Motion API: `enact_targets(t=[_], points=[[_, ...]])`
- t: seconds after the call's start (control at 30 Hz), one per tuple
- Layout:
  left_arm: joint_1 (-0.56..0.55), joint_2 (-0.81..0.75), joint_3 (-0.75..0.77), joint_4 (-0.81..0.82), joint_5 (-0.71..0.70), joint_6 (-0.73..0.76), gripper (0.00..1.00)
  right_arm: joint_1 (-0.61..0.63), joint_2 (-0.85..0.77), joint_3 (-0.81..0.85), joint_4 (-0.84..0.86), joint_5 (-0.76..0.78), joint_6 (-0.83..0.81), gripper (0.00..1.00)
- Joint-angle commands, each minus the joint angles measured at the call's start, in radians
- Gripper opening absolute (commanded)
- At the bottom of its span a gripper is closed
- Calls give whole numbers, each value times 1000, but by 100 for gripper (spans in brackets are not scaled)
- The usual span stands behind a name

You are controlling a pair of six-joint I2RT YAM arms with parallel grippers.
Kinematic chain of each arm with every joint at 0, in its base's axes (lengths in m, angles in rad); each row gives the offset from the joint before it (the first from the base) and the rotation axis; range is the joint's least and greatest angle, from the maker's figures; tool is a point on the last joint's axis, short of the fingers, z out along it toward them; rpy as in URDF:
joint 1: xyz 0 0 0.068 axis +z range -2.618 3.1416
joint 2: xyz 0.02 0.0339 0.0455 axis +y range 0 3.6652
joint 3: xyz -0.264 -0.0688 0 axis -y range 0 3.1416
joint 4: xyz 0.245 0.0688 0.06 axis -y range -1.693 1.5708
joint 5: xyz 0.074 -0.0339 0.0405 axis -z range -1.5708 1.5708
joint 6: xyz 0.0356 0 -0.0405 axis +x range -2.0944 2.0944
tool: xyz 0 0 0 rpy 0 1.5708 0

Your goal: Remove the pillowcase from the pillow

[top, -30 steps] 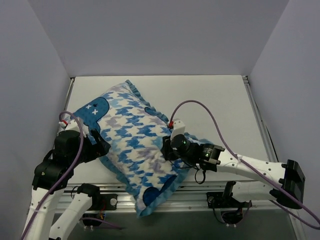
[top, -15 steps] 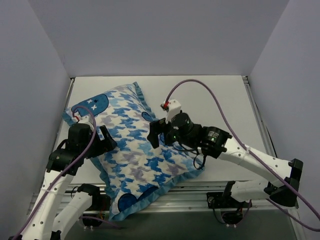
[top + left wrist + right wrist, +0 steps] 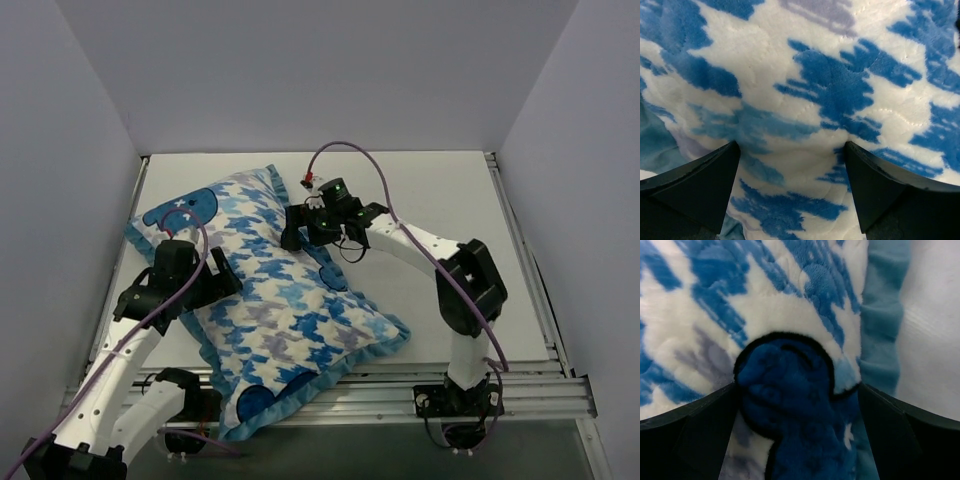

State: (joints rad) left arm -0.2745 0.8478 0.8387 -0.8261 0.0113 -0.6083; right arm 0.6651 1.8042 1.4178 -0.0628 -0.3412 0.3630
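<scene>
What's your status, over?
Left end effector open, over blue houndstooth fabric pillowcase. Right end effector open, over its dark blue round patch. Pillow hidden inside. No obstruction.

Pillowcase (image 3: 290,300) diagonal on table (image 3: 440,190) (overhangs near edge); left claw (image 3: 220,284) on left flank, right claw (image 3: 293,228) far-right.

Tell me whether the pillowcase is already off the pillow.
No, the pillowcase lies plump and filled on the table, with no bare white pillow showing anywhere.

Lab cell — grey walls (image 3: 300,70), alu rails (image 3: 400,386)
</scene>
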Motion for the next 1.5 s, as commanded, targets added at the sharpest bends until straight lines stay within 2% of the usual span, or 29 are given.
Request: enact_targets(t=[0.0, 0.07, 0.1, 0.13, 0.17, 0.23, 0.27, 0.33, 0.47, 0.6, 0.73, 0.83, 0.93, 0.97, 1.1, 1.17, 1.23, 1.27, 1.3, 1.33, 1.4, 1.43, 1.47], points=[[-2, 28, -41, 91, 33, -30, 94, 11, 92, 26, 110, -191, 23, 100], [-3, 45, -78, 110, 50, -44, 94, 21, 131, -5, 197, -258, 43, 97], [-3, 63, -88, 132, 59, -50, 94, 24, 142, -14, 245, -315, 54, 92], [-3, 74, -101, 148, 79, -56, 94, 30, 147, -25, 268, -343, 60, 83], [-3, 86, -121, 166, 91, -70, 94, 31, 158, -32, 287, -375, 60, 52], [-5, 131, -133, 221, 127, -80, 94, 31, 152, -51, 307, -421, 56, 12], [-11, 151, -133, 238, 134, -91, 94, 30, 123, -56, 298, -417, 47, 0], [-23, 212, -118, 284, 145, -97, 94, 25, 81, -43, 229, -372, -19, 0], [-129, 335, -18, 357, 121, -114, 94, -8, -87, 36, 55, -216, -116, 0], [-237, 505, 196, 451, 89, -134, 94, -16, -215, 170, -147, -59, -197, 0], [-310, 611, 351, 582, 85, -203, 94, -10, -298, 282, -229, -2, -237, 0], [-335, 639, 390, 630, 38, -228, 94, 7, -307, 294, -249, 17, -260, 0], [-331, 581, 331, 610, -35, -258, 94, 31, -290, 216, -241, 69, -271, 0], [-328, 548, 257, 601, -60, -281, 94, 39, -286, 183, -227, 82, -272, 0], [-316, 288, 62, 465, -167, -318, 94, 68, -253, -55, -70, 102, -228, 0], [-313, 133, 5, 392, -191, -321, 94, 108, -208, -111, -22, 108, -191, 0], [-315, 33, -32, 253, -221, -318, 94, 157, -142, -123, -14, 126, -173, 0], [-316, -60, -33, 207, -227, -311, 94, 213, -123, -112, -20, 139, -167, 0], [-318, -105, -23, 114, -243, -306, 94, 246, -109, -97, -35, 146, -165, 5], [-318, -140, -12, 69, -244, -303, 94, 276, -95, -59, -45, 157, -165, 24], [-318, -235, 11, -32, -237, -291, 94, 347, -88, -8, -89, 191, -164, 46], [-318, -257, 37, -62, -235, -288, 94, 363, -86, 53, -112, 202, -162, 62], [-318, -275, 52, -85, -234, -285, 94, 376, -91, 84, -141, 211, -161, 66]])
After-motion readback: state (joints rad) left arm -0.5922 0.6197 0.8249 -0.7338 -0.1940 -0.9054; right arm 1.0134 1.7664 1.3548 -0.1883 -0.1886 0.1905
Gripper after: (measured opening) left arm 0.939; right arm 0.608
